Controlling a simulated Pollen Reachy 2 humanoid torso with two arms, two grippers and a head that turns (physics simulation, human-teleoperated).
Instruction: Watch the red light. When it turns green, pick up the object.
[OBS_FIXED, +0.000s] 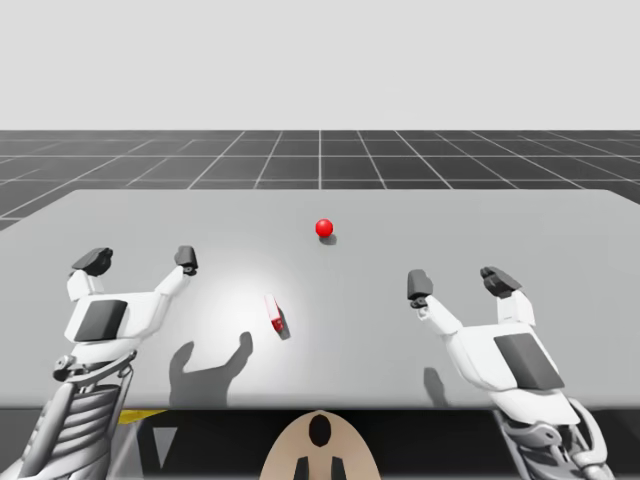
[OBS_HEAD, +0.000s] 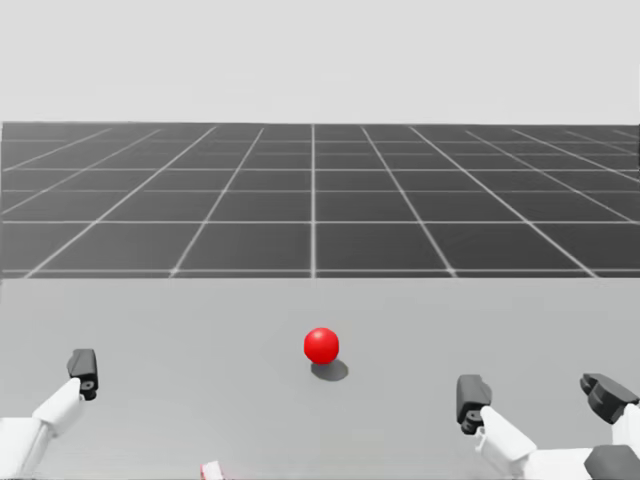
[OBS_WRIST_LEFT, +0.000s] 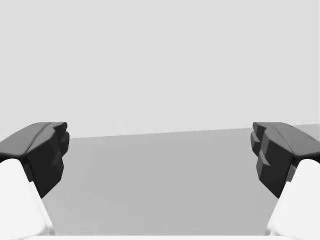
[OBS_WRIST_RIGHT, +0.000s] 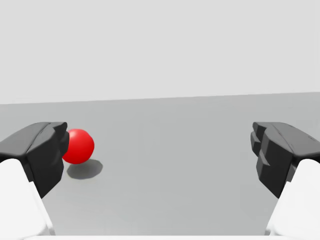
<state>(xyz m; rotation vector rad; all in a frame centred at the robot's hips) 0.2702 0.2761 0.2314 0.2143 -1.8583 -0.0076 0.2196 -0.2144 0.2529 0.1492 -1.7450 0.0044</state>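
Fingers (OBS_WRIST_LEFT: 42, 150) of my left gripper (OBS_WRIST_LEFT: 160, 155) stand wide apart with nothing between them. Ahead of them lies bare grey table (OBS_WRIST_LEFT: 160, 190), running out to a pale backdrop. In the high view this gripper (OBS_FIXED: 140, 260) hovers over the table's left part, and its shadow falls on the surface nearer to me.

My right gripper (OBS_WRIST_RIGHT: 160, 155) is spread just as wide and is also empty. In the high view it (OBS_FIXED: 458, 283) hangs over the table's right part.

Ahead of the right gripper, on the side towards the table's middle, is the light (OBS_WRIST_RIGHT: 78, 146), a round ball. It glows red, with a small dark shadow beside it. The high view puts the light (OBS_FIXED: 324, 228) in the middle of the table's far half, well apart from both grippers. In the head view it (OBS_HEAD: 321, 345) sits dead centre between my two arms.

The object (OBS_FIXED: 274, 314) is small and thin, white with a red end. It lies on the table between my arms, nearer to me than the light and a little left of the middle. It is closer to the left gripper than to the right, and neither touches it. One end of it (OBS_HEAD: 211, 470) peeps in at the head view's lower edge.

Past the table's far edge stretches a dark floor (OBS_FIXED: 320, 155) ruled with pale grid lines.
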